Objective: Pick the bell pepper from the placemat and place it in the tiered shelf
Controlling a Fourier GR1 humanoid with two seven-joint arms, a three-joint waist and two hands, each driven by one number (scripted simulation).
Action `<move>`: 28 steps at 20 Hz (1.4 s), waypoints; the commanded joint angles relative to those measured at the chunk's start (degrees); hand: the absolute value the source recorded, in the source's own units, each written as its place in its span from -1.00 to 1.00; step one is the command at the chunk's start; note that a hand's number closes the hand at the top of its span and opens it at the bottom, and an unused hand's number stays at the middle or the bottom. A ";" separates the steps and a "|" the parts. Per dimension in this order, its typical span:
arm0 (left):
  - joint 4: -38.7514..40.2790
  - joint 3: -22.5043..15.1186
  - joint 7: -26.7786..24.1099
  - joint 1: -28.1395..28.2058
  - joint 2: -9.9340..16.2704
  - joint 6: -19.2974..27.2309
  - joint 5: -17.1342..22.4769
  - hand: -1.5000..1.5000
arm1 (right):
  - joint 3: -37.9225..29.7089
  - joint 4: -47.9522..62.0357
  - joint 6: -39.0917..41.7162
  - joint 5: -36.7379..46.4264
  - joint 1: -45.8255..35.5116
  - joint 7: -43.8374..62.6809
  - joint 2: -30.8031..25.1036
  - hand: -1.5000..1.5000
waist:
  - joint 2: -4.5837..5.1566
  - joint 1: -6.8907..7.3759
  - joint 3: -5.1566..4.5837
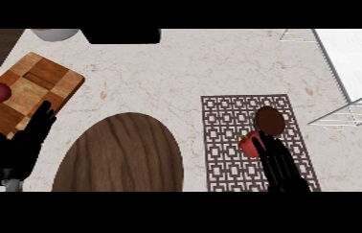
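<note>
I see a pale marbled counter with faint tan veins, evenly lit; a dark wooden strip shows at its upper left.

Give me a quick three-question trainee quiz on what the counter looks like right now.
1. True or false: the red bell pepper lies on the patterned placemat.
2. Which hand is next to the pepper: A) left hand B) right hand?
3. What brown thing sits just beyond the pepper on the placemat?

Key: 1 true. 2 B. 3 a brown oval object; the white wire tiered shelf stands further right.
</note>
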 commanded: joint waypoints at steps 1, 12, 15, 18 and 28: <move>-2.22 0.11 0.67 0.61 0.75 -1.07 0.48 0.00 | 0.67 -1.81 13.25 11.46 1.87 9.46 -1.80 -1.00 | 0.09 1.23 0.03; 1.14 1.30 0.13 -1.38 -2.16 -2.96 -1.15 0.00 | 4.77 -8.33 47.50 22.63 -10.76 21.11 2.51 -1.00 | 0.30 1.37 0.39; 1.54 3.39 1.31 -2.06 -1.97 -4.36 -1.76 0.00 | 4.57 -3.05 49.29 23.18 -15.56 22.95 6.89 -1.00 | 0.28 1.43 0.41; -1.27 3.40 1.93 0.37 -4.02 -3.19 -4.80 0.00 | 3.70 -3.99 51.35 22.32 -16.09 23.15 7.34 -1.00 | 0.23 1.39 0.42; -4.83 6.70 4.98 0.82 -5.93 -5.40 -7.40 0.00 | -6.11 13.50 38.57 19.37 -22.87 16.33 5.58 -1.00 | 0.27 1.63 0.45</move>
